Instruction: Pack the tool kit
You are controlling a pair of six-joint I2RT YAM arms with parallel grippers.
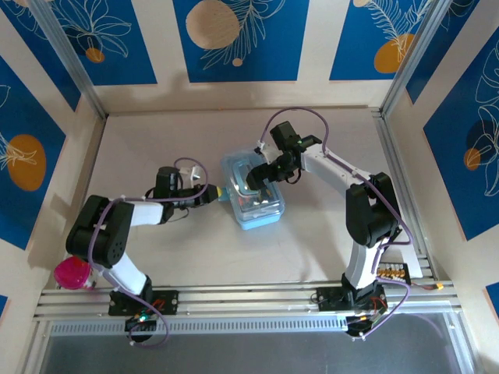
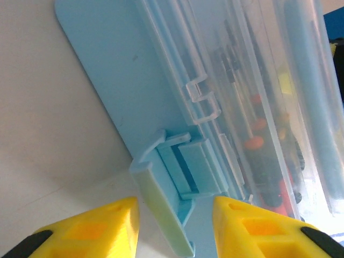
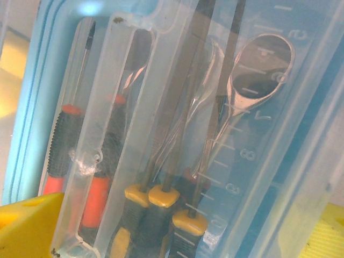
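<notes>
1. On the surface (image 1: pixel 156 140), between the arms, the tool kit case (image 1: pixel 253 195) lies flat, its clear lid (image 3: pixel 123 80) down over screwdrivers (image 3: pixel 97 177) and metal spoons.
2. Left hand (image 2: pixel 174 226) — half-open — straddles the front latch (image 2: pixel 183 166); right hand (image 1: pixel 261 178) is spread wide over the lid.
3. Probably stiff, slick, light plastic — press the latch squarely and grip the rims.

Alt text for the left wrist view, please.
The left gripper holds its two yellow fingertips apart on either side of the latch on a translucent light-blue rectangular plastic tool case, which lies on a pale table. Through its clear lid, orange- and red-handled screwdrivers show blurrily.
</notes>
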